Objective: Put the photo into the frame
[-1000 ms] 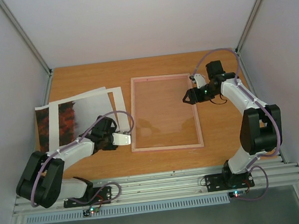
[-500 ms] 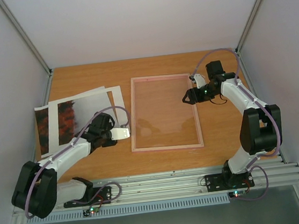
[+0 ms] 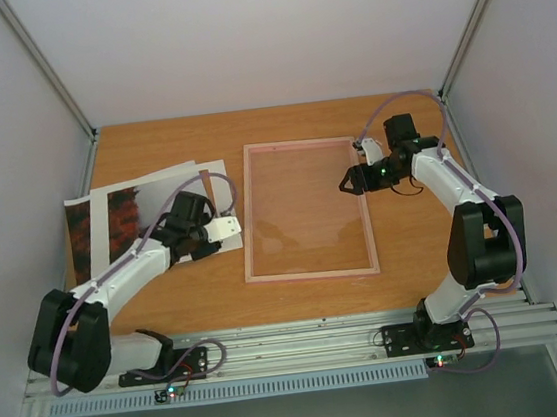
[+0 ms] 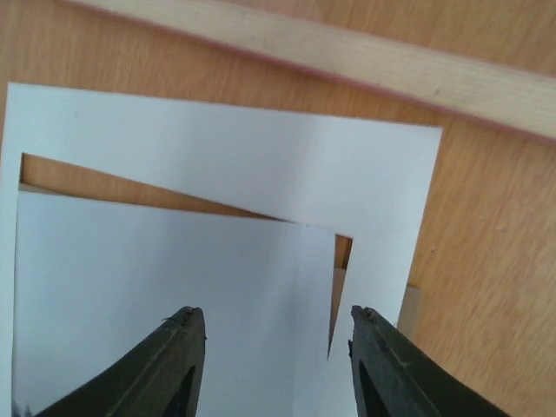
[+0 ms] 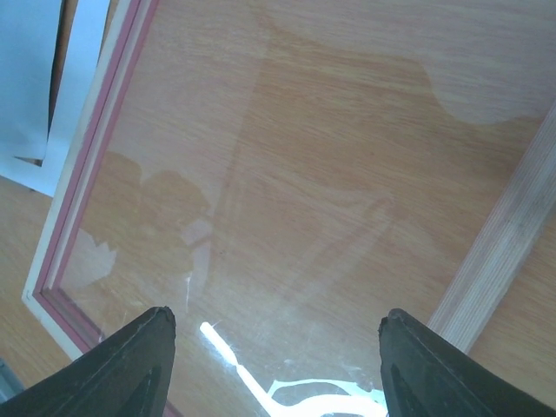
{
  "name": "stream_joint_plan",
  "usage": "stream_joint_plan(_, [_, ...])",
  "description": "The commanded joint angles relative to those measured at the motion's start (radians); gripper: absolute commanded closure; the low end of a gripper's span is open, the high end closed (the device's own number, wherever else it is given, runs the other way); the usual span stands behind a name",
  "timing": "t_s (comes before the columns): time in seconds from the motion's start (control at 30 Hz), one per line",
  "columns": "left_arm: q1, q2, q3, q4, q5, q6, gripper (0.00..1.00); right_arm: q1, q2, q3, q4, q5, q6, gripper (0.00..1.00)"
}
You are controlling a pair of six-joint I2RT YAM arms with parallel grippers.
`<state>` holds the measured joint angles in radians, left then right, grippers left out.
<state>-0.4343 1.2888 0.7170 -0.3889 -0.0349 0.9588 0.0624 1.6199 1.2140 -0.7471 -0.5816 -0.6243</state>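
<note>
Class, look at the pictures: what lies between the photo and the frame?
Between photo and frame: the white mat's border, then bare table, clearest in left wrist view.

Left arm (image 3: 125, 271): forearm stretched low toward 2 o'clock; left gripper (image 3: 223, 229) jaws parted. Right arm (image 3: 462, 187): elbow raised, wrist turned to 9 o'clock; right gripper (image 3: 348, 183) jaws wide apart.
</note>
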Motion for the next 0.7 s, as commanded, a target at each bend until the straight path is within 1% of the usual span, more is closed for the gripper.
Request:
stream_joint_plan(0.0, [0.109, 0.040, 0.156, -0.167, 0.084, -0.195, 0.45, -0.001, -0.043, -0.019, 0.014, -0.014, 0.018, 0.35])
stream_joint_plan(0.07, [0.188, 0.080, 0.232, -0.265, 0.144, -0.327, 0.41, -0.001, -0.042, -0.022, 0.017, -0.013, 0.018, 0.35])
stream_joint_plan(0.17, [0.279, 0.090, 0.293, -0.369, 0.241, -0.410, 0.34, -0.001, -0.036, -0.022, 0.021, -0.020, 0.023, 0.35])
stream_joint_plan(0.23, [0.357, 0.080, 0.300, -0.403, 0.294, -0.489, 0.31, -0.001, -0.033, -0.018, 0.022, -0.024, 0.024, 0.35])
stream_joint_plan(0.33, [0.476, 0.060, 0.279, -0.409, 0.342, -0.545, 0.22, -0.001, -0.028, -0.013, 0.020, -0.024, 0.016, 0.35])
stream_joint_plan(0.4, [0.513, 0.067, 0.280, -0.404, 0.374, -0.562, 0.21, -0.001, -0.018, -0.010, 0.018, -0.028, 0.015, 0.35])
stream_joint_plan(0.47, [0.498, 0.079, 0.295, -0.417, 0.426, -0.521, 0.19, -0.001, -0.005, -0.003, 0.014, -0.036, 0.017, 0.35])
stream_joint_plan(0.53, [0.428, 0.091, 0.303, -0.426, 0.432, -0.465, 0.20, -0.001, 0.007, 0.005, 0.017, -0.042, 0.024, 0.35])
stream_joint_plan(0.6, [0.295, 0.091, 0.278, -0.411, 0.305, -0.381, 0.23, -0.001, 0.015, 0.015, 0.015, -0.045, 0.028, 0.35])
stream_joint_plan(0.63, [0.227, 0.084, 0.252, -0.375, 0.228, -0.307, 0.24, -0.001, 0.015, 0.019, 0.017, -0.042, 0.028, 0.36])
stream_joint_plan(0.67, [0.173, 0.073, 0.211, -0.321, 0.150, -0.272, 0.27, -0.001, 0.012, 0.019, 0.019, -0.037, 0.028, 0.35])
